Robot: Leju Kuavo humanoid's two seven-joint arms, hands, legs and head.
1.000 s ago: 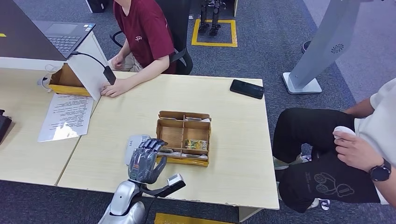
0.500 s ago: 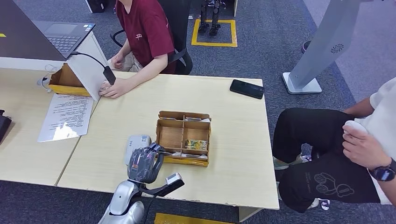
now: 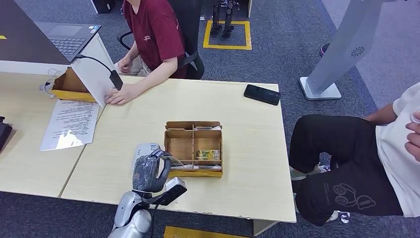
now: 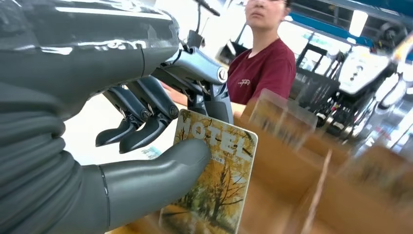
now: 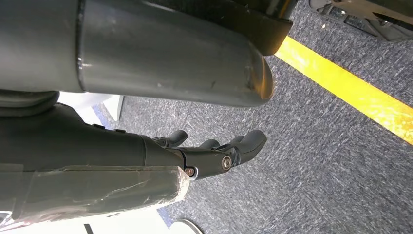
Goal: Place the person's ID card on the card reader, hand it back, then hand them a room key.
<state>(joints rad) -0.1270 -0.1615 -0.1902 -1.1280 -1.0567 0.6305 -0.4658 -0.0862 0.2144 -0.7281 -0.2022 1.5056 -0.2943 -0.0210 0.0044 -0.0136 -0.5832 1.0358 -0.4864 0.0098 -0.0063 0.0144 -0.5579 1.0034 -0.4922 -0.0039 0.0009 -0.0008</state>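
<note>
- L hand (image 3: 147, 173) pinches room key (image 4: 216, 180) btwn thumb (image 4: 156, 178) and fingers (image 4: 146, 131); thumb pressed flat on card face, other fingers curled above it.
- Key card: printed "HOTEL" w/ autumn-tree pic; long axis runs away from the thumb. In wrist view it stands roughly on end, just beside the cardboard box wall, blurred.
- Head view: L hand sits at near-left corner of cardboard box (image 3: 193, 148), partly over white card reader (image 3: 143, 150); can't tell if it touches either.
- R hand (image 5: 214, 148) hangs over grey carpet near yellow floor line (image 5: 350, 87); fingers loosely curled, apart, holding nothing.
- Box: divided compartments, a small yellow-green item (image 3: 207, 154) in the near-right one.
- Surface (image 3: 247, 168): light wood; black phone (image 3: 262, 94) at far-right corner, well apart from box.
- Far side: person in red shirt (image 3: 153, 34) seated, hand resting on surface near an open cardboard carton (image 3: 69, 85) and printed sheet (image 3: 70, 124).
- Right: second person in black trousers (image 3: 337, 163) seated off the surface edge.
</note>
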